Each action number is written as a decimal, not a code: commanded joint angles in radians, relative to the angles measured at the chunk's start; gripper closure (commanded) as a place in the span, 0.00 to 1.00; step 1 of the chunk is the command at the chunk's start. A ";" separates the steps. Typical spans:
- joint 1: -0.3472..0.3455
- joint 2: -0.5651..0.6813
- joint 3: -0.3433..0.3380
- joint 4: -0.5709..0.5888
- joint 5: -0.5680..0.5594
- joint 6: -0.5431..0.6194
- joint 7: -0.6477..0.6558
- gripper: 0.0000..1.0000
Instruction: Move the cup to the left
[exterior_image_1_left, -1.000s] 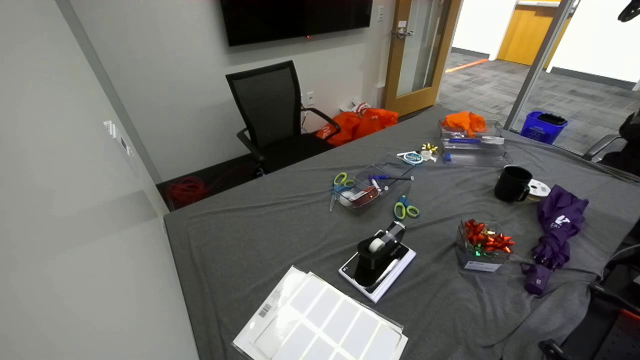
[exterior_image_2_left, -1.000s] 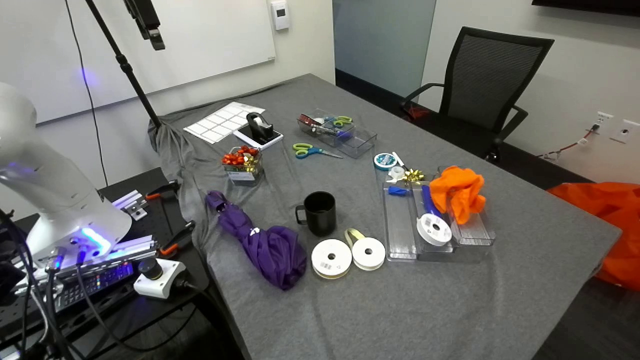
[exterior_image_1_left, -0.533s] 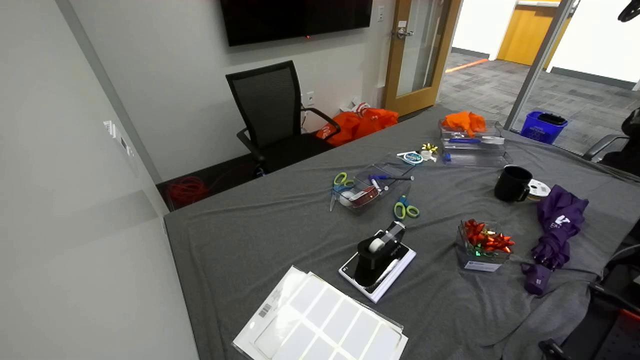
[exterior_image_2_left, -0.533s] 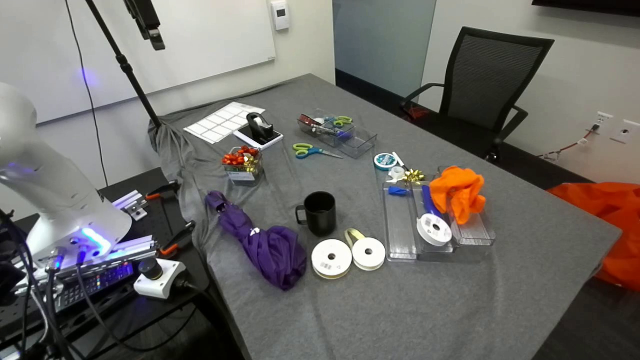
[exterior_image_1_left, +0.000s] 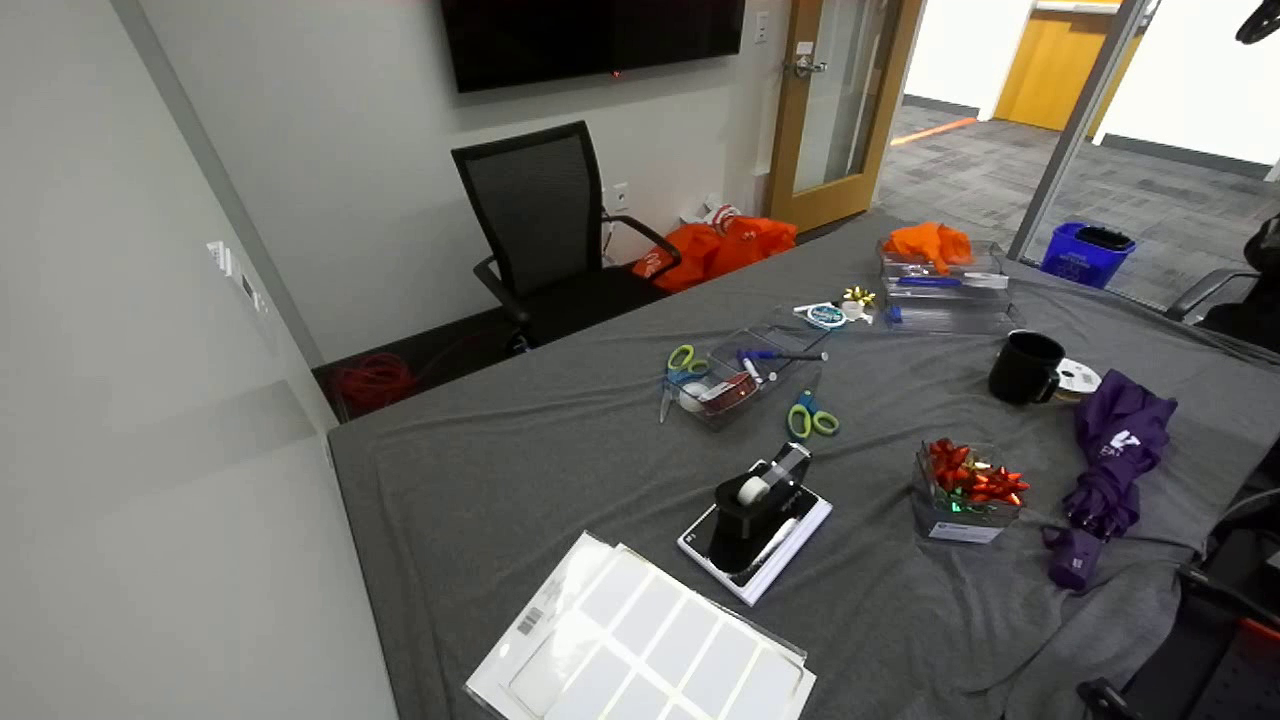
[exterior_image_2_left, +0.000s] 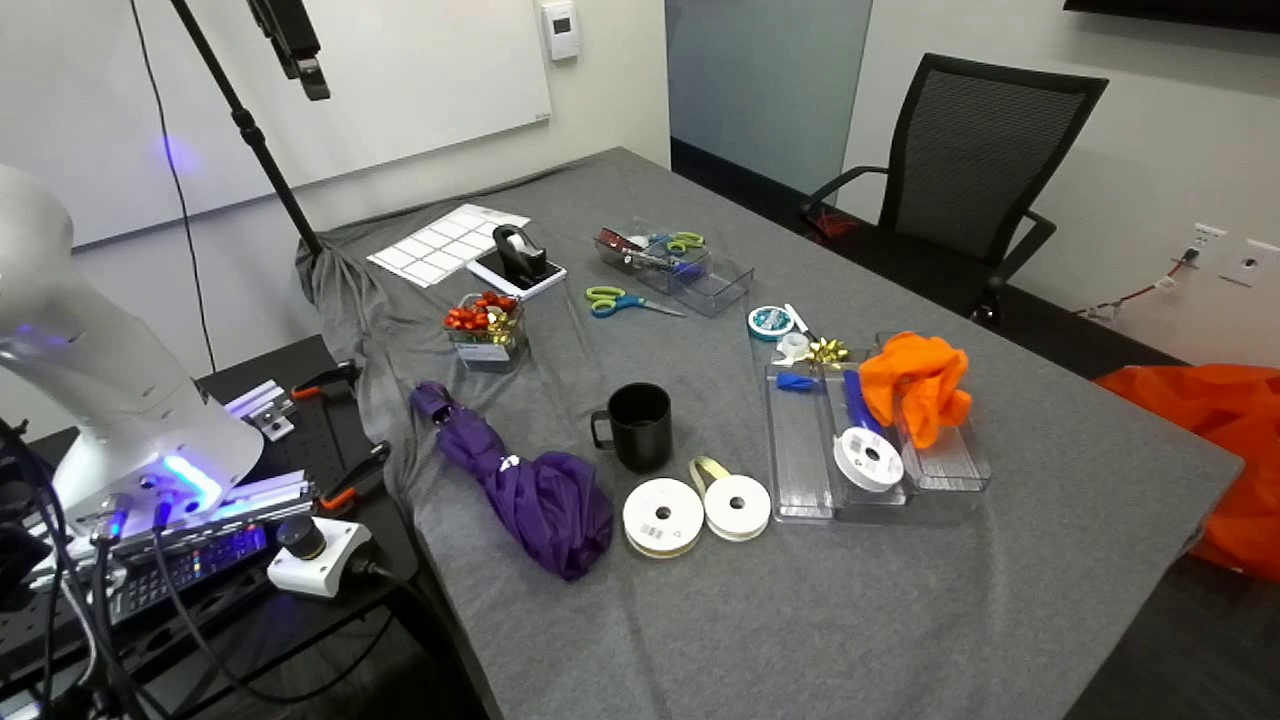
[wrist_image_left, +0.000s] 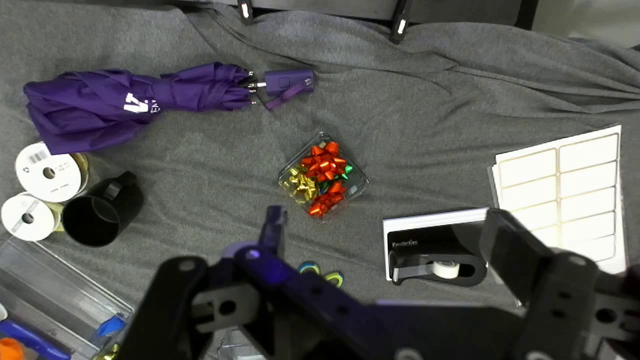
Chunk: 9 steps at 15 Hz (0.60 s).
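Note:
The cup is a short black mug with a handle, upright on the grey cloth-covered table. It shows in both exterior views (exterior_image_1_left: 1022, 370) (exterior_image_2_left: 642, 430) and at the left of the wrist view (wrist_image_left: 102, 211). It stands beside the white ribbon spools and the purple umbrella; whether it touches a spool I cannot tell. My gripper (wrist_image_left: 387, 232) is open and empty in the wrist view, its fingers wide apart above the table. The cup lies well to the left of both fingers there. In exterior view 2 the gripper shows at the top left, above the table.
Near the cup are ribbon spools (exterior_image_2_left: 663, 517), a purple umbrella (exterior_image_2_left: 520, 490) and clear trays (exterior_image_2_left: 800, 450) with orange cloth (exterior_image_2_left: 915, 385). A box of bows (wrist_image_left: 324, 177), scissors (exterior_image_2_left: 625, 302), a tape dispenser (wrist_image_left: 440, 255) and label sheets (wrist_image_left: 575, 200) also lie on the table.

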 joint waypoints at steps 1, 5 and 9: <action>-0.004 0.001 0.003 0.003 0.002 -0.003 -0.002 0.00; -0.010 0.004 -0.014 0.003 -0.004 0.010 -0.011 0.00; -0.012 0.005 -0.029 0.003 -0.003 0.011 -0.018 0.00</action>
